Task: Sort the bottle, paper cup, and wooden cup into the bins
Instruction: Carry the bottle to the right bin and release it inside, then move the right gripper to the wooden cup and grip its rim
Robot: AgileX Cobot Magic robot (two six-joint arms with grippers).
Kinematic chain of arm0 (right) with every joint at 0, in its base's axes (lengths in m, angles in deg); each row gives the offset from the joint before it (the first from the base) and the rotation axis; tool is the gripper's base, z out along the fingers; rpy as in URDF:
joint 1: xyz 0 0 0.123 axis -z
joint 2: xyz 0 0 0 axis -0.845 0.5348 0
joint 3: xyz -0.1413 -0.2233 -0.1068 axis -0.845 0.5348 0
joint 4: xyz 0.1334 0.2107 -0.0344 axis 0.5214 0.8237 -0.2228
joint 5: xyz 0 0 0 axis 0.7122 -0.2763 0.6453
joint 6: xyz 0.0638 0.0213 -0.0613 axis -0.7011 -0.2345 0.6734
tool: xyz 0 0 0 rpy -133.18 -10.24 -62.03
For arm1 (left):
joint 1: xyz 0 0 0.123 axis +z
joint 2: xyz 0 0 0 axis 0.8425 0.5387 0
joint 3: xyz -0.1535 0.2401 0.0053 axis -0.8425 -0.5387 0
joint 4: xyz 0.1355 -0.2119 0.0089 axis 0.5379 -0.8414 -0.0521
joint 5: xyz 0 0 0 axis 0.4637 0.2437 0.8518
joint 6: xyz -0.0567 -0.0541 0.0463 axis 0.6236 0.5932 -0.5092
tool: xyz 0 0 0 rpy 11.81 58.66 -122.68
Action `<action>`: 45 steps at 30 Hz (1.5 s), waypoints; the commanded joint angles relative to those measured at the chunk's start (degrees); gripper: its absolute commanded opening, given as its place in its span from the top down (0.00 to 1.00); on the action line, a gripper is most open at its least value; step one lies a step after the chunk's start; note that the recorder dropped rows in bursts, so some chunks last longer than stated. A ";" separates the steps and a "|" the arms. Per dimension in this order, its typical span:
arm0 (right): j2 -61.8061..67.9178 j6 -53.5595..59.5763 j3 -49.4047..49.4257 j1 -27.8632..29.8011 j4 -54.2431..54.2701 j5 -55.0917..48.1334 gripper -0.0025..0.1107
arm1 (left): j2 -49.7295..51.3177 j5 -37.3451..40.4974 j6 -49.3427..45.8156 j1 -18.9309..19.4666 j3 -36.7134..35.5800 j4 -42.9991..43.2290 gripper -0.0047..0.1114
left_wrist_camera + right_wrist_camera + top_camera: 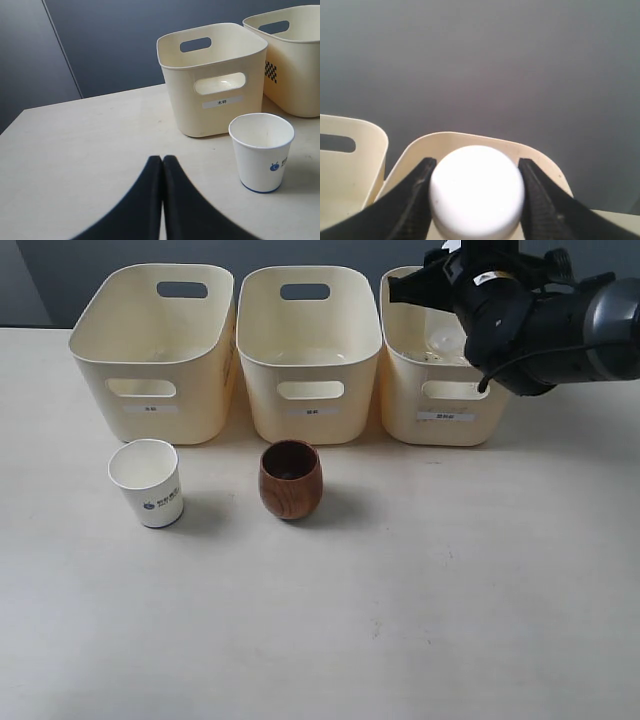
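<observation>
My right gripper [476, 172] is shut on the bottle's white cap [476, 192], one jaw on each side, above the right bin [485, 138]. From outside, that gripper [425, 290] hangs over the right bin [440, 425], and the clear bottle [446, 340] shows faintly inside it. The white paper cup [148, 483] stands in front of the left bin [150, 425]. The brown wooden cup [290, 478] stands in front of the middle bin [310, 425]. My left gripper [162, 161] is shut and empty, back from the paper cup [261, 152], out of the exterior view.
Three cream bins stand in a row along the table's far side. In the left wrist view, one bin [215, 115] stands behind the paper cup and a second [300, 75] beside it. The right arm's dark body [560, 330] reaches in from the upper right.
</observation>
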 commanded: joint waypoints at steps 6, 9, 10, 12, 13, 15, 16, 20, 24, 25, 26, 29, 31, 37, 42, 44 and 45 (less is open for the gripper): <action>0.84 -0.16 -0.28 0.28 -1.39 -0.48 0.70 | -0.28 -0.05 0.11 -0.18 -0.07 -0.04 0.96; 0.84 -0.27 -0.28 0.28 -0.30 -0.43 0.41 | -0.28 -0.05 0.11 -0.18 -0.07 -0.04 0.96; 0.84 -0.27 -0.28 0.28 0.60 -0.18 0.34 | -0.28 -0.05 0.11 -0.18 -0.07 -0.04 0.96; 0.84 -0.27 -0.28 0.28 3.13 1.31 0.28 | -0.28 -0.05 0.11 -0.18 -0.07 -0.04 0.96; 0.84 -0.27 -0.28 0.28 4.10 1.32 0.28 | -0.28 -0.05 0.11 -0.18 -0.07 -0.04 0.96; 0.84 -0.27 -0.28 0.28 4.24 1.32 0.28 | -0.28 -0.05 0.11 -0.18 -0.07 -0.04 0.96; 0.84 -0.27 -0.28 0.28 4.24 1.32 0.28 | -0.28 -0.05 0.11 -0.18 -0.07 -0.04 0.96; 0.73 -0.27 -0.28 0.28 4.14 1.32 0.28 | -0.28 -0.05 0.11 -0.18 -0.07 -0.04 0.96; -1.84 -0.27 -0.28 0.28 4.14 -0.70 0.28 | -0.28 -0.05 0.11 -0.18 -0.07 -0.04 0.96; -2.89 -0.67 -0.28 0.28 4.14 -2.21 0.28 | -0.28 -0.05 0.11 -0.18 -0.07 -0.04 0.96; -3.82 -1.33 -0.28 0.28 4.14 -3.63 0.28 | -0.28 -0.05 0.11 -0.18 -0.07 -0.04 0.96; -6.92 -2.39 -0.28 0.28 3.73 -12.82 0.28 | -0.28 -0.05 0.11 -0.18 -0.07 -0.04 0.96; -8.66 -2.39 -0.28 0.28 3.73 -20.35 0.28 | -0.28 -0.05 0.11 -0.18 -0.07 -0.04 0.96; -10.59 -2.39 -0.28 0.28 3.85 -40.04 0.29 | -0.28 -0.05 0.11 -0.18 -0.07 -0.04 0.96; -10.59 -2.39 -0.28 0.17 5.11 -50.01 0.29 | -0.28 -0.05 0.11 -0.18 -0.07 -0.04 0.96; -10.59 -2.39 -0.28 0.17 6.09 -53.93 0.29 | -0.28 -0.05 0.11 -0.18 -0.07 -0.04 0.96; -10.59 -2.29 -0.28 0.17 6.30 -55.57 0.29 | -0.28 -0.05 0.11 -0.18 -0.07 -0.04 0.96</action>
